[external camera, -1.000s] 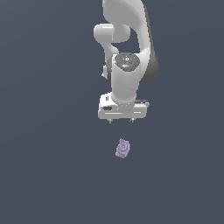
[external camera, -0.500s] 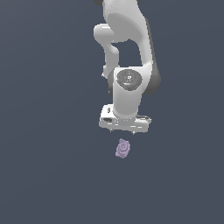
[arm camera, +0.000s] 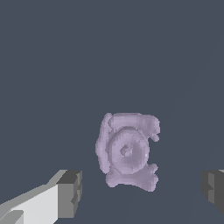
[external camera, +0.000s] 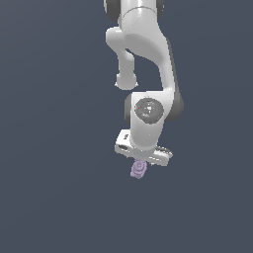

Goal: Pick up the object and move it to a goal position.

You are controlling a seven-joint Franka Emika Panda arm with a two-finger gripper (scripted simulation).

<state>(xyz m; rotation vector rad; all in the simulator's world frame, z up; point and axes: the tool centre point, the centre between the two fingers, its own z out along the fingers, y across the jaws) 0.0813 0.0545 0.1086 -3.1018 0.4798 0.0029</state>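
Note:
The object [external camera: 139, 169] is a tiny pale lavender lumpy block with a round swirl relief, lying on the dark grey floor. In the wrist view the object [arm camera: 127, 150] fills the middle, its swirl facing the camera. My white gripper [external camera: 143, 161] hangs directly above it, its hand partly covering the block's upper edge in the exterior view. The gripper [arm camera: 142, 190] is open: one grey fingertip [arm camera: 70, 194] and the other fingertip [arm camera: 213, 190] stand wide apart, with the block between and beyond them. Neither fingertip touches it.
The white arm [external camera: 148, 64] reaches down from above in the exterior view. Plain dark grey floor [external camera: 59, 197] surrounds the block on all sides.
The gripper has come down steadily over the last second, from well above the block to just over it. The block has not moved.

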